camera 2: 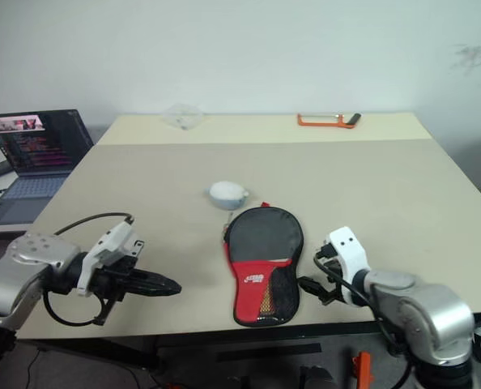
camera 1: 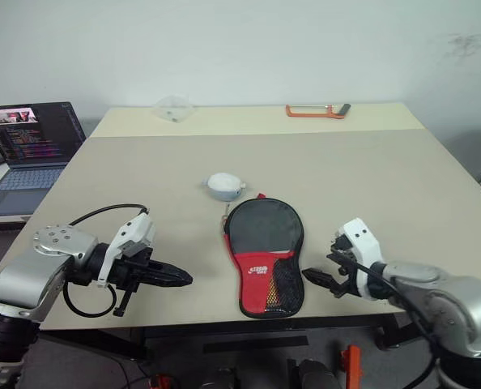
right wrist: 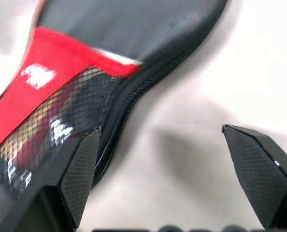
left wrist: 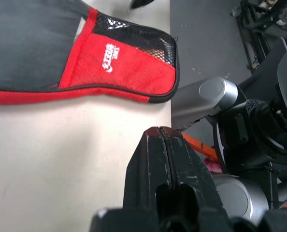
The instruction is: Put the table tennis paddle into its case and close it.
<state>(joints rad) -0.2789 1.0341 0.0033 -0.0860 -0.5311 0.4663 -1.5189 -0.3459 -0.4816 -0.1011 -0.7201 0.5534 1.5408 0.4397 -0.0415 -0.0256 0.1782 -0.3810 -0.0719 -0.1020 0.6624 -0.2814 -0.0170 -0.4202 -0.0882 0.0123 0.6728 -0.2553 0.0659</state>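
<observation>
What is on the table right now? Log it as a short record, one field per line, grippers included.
case: the case lies flat near the table's front edge, between the two grippers, with the zipper edging looking closed
paddle: hidden; a shape shows faintly through the mesh pocket
left gripper: the left gripper is shut, holding nothing, apart from the case
right gripper: the right gripper is open, empty, beside the case's handle end
white object: a small white rounded object sits just behind the case
table: the table

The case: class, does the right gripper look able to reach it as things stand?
Probably yes. The right gripper is open beside the case, which lies flat on the table, with one finger at the case's edge.
</observation>
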